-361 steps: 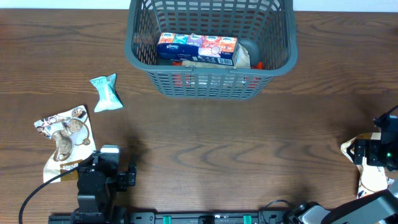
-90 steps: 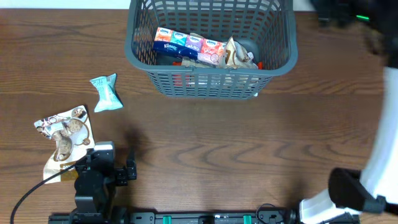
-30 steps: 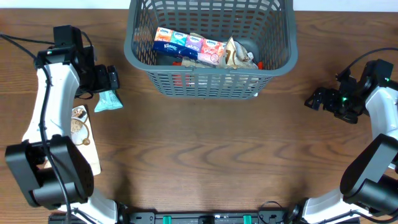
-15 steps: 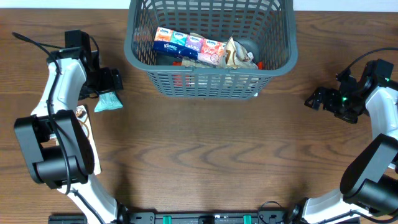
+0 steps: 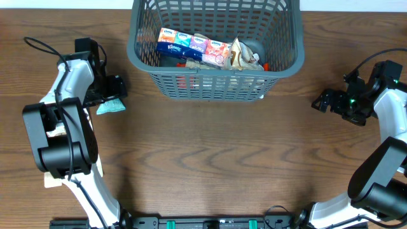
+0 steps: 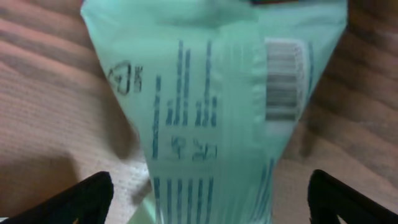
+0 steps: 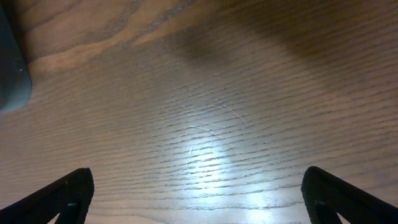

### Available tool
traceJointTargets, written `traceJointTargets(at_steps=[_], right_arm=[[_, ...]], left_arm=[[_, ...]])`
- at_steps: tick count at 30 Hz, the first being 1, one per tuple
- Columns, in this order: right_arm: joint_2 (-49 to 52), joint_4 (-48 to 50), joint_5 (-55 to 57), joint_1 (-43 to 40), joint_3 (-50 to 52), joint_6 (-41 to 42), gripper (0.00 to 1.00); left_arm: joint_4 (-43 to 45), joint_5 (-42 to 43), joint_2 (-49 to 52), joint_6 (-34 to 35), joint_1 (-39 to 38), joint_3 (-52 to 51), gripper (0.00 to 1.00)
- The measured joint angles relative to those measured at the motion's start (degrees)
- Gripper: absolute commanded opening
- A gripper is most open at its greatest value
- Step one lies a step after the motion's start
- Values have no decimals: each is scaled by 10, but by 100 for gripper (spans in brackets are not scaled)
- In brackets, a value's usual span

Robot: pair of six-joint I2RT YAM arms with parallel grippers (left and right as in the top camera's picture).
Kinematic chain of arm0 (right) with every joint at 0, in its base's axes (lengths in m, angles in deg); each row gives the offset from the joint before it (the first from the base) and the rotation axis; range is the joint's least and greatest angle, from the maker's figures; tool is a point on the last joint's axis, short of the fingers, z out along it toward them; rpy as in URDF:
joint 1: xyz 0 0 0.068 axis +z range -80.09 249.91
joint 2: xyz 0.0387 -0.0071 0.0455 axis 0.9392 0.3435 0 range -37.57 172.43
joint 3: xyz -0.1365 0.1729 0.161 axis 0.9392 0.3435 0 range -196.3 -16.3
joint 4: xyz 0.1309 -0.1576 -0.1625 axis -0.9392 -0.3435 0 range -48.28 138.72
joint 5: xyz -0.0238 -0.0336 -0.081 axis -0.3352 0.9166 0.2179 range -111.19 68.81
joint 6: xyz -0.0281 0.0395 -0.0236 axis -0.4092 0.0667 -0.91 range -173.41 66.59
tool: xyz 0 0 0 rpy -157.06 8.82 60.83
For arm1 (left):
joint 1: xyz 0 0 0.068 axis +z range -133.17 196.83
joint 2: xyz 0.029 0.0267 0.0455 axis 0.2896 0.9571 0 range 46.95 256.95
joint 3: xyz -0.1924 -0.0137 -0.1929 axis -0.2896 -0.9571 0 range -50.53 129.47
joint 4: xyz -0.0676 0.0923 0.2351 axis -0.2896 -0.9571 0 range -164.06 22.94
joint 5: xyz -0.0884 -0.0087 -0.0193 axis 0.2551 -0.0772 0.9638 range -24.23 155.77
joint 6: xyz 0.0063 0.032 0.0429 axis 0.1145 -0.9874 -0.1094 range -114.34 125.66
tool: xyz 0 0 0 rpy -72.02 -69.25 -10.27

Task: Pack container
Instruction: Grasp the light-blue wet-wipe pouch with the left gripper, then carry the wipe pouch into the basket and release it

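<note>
The container (image 5: 216, 86), a dark grey slatted basket, stands at the table's far middle. It holds a colourful tissue pack (image 5: 194, 48) and a brown snack pack (image 5: 243, 56). A teal snack pack (image 5: 108, 107) lies on the table to its left and fills the left wrist view (image 6: 211, 106). My left gripper (image 5: 113, 89) is open right over it, a finger on each side (image 6: 211, 205). My right gripper (image 5: 325, 102) is open and empty over bare wood (image 7: 199, 193), to the right of the container.
A brown cookie pack (image 5: 49, 179) lies at the left front, mostly hidden under my left arm. A corner of the container (image 7: 11, 74) shows at the left of the right wrist view.
The brown snack pack has gone from my right gripper into the container. My left arm has come up from the front edge, and its gripper has settled over the teal pack. My right arm has moved across and a little down.
</note>
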Motion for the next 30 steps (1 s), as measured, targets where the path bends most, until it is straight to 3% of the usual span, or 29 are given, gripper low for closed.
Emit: traceJointTargets(at_steps=[2,6,13,18,21,23,30], right_arm=[[0,-1,0,0,0,0,99],[0,-1,0,0,0,0,99],[0,-1,0,0,0,0,99],[0,-1,0,0,0,0,99],[0,-2,0,0,0,0,99],[0,-3,0,0,0,0,99],[0,-4,0,0,0,0,99]], left_arm=[[6,-1,0,2,0,0,80],[10,-2,0,5,0,0,58],[9,-2,0,3,0,0,42],[1,-2,0,3,0,0,19],[-3,-2,0,1,0,1,18],[-10,-2,0,1,0,2,7],[-23,-1,-29,1,0,2,6]])
